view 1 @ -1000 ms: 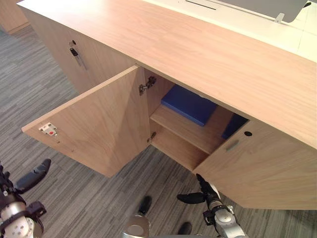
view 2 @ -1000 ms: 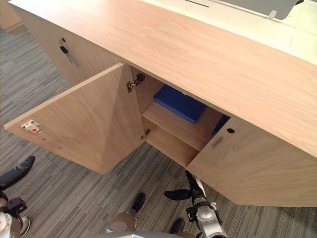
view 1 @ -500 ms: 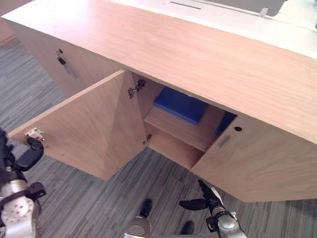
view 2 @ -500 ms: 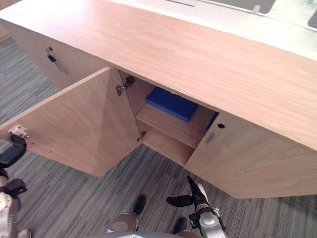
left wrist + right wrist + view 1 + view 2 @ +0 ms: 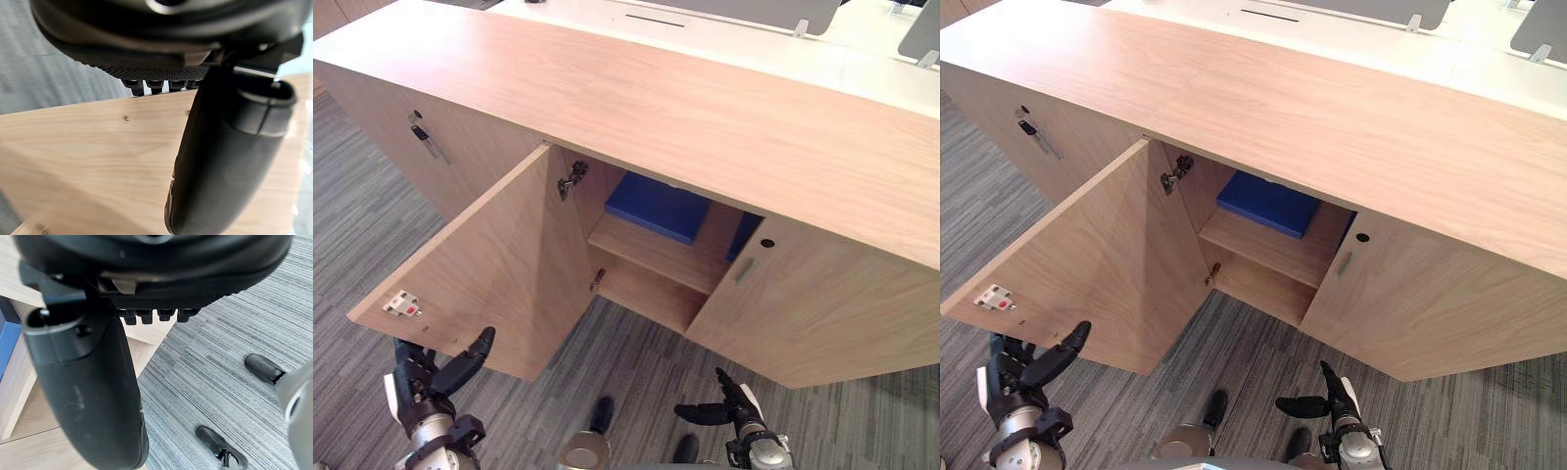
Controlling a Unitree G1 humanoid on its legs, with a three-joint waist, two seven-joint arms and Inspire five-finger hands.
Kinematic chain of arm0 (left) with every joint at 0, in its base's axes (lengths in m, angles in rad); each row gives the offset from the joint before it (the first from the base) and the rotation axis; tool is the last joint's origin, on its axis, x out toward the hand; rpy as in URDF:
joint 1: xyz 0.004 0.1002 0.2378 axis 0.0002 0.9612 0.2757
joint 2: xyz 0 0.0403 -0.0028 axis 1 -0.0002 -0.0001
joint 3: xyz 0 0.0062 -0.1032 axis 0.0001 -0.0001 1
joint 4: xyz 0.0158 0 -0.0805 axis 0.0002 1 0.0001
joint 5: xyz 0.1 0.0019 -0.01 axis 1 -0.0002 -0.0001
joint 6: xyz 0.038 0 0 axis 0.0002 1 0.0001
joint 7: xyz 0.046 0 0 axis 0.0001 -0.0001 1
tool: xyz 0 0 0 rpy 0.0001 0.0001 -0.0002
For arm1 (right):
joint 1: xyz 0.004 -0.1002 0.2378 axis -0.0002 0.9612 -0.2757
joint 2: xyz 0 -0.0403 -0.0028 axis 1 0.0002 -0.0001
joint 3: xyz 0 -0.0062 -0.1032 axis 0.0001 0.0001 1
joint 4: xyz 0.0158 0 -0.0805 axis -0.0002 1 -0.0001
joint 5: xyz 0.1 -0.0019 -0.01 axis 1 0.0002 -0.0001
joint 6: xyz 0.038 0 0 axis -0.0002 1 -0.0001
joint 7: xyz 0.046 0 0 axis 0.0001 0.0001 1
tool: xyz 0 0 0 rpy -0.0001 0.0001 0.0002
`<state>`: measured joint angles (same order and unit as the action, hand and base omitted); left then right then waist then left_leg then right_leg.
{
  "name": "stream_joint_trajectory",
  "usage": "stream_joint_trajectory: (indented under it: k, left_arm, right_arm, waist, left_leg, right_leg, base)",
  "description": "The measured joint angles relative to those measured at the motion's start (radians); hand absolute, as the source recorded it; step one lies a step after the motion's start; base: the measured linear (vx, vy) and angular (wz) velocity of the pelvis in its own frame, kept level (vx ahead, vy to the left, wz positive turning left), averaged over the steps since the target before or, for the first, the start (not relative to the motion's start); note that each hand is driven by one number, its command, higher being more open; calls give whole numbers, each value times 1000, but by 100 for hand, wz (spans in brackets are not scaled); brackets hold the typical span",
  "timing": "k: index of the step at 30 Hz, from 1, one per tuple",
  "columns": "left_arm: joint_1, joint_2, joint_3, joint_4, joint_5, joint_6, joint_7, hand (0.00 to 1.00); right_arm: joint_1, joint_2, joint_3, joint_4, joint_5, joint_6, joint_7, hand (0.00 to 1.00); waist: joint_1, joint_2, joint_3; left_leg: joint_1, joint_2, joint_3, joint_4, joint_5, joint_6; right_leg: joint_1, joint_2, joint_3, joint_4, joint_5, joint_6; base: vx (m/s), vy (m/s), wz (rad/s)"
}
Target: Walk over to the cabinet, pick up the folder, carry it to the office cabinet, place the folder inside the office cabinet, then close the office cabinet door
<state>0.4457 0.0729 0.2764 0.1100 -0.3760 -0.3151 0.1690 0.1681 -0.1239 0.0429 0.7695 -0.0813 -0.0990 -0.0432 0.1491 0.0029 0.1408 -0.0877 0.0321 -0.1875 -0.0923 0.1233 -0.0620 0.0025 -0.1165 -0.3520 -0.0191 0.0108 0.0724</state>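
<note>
Left eye view: left hand (image 5: 429, 380) low at near left, fingers straight, thumb spread wide, holding nothing, at the open door's free edge; contact unclear. Right hand (image 5: 736, 409) low at near right over grey carpet (image 5: 636, 357), fingers loose, thumb out, empty. Farther in, the blue folder (image 5: 658, 206) lies flat on the upper shelf (image 5: 651, 253) inside the office cabinet (image 5: 705, 108), well apart from both hands.
</note>
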Motion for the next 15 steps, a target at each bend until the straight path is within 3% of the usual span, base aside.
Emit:
stream_joint_trajectory:
  k: [5, 9, 11, 14, 15]
  left_arm:
    - [23, 7, -114, 46, -38, -2, 0, 100]
    - [48, 43, -238, 129, -41, 30, 0, 100]
    - [47, 51, -309, 199, -40, 69, 0, 100]
    - [35, 97, -510, 254, -17, 134, -1, 100]
    - [-7, 159, -566, 256, 43, 150, -33, 100]
  right_arm:
    - [0, 31, -19, 22, 2, -1, -5, 100]
    - [-5, 45, -29, 53, 5, -1, -22, 100]
    - [-19, 47, -37, 57, 10, -1, -29, 100]
    - [-54, 50, -34, 74, 12, 1, -44, 100]
    - [-60, 58, -33, 73, 16, 1, -46, 100]
  waist:
    - [-3, 2, -1]
    - [-9, 1, 0]
    - [-37, 0, 1]
    - [-95, -10, 7]
    - [-115, -13, 8]
  left_leg:
    - [-14, -3, 14, 0, 6, -2]
    - [-28, 2, 94, 5, 9, 1]
    - [-38, 2, 126, 5, 9, 3]
    - [-43, -1, 196, 5, 7, 5]
    - [-42, 2, 226, 2, 6, 6]
  right_leg:
    - [-19, -8, 4, 5, 2, 11]
    - [-67, -15, 66, 33, 3, 20]
    - [-97, -15, 111, 43, 7, 26]
    - [-146, -14, 197, 58, 11, 32]
    - [-160, -11, 224, 58, 11, 33]
  base:
    - [-40, 15, 7]
    - [-45, 34, -23]
    - [-55, 41, -45]
    - [-64, 48, -65]
    - [-50, 30, -59]
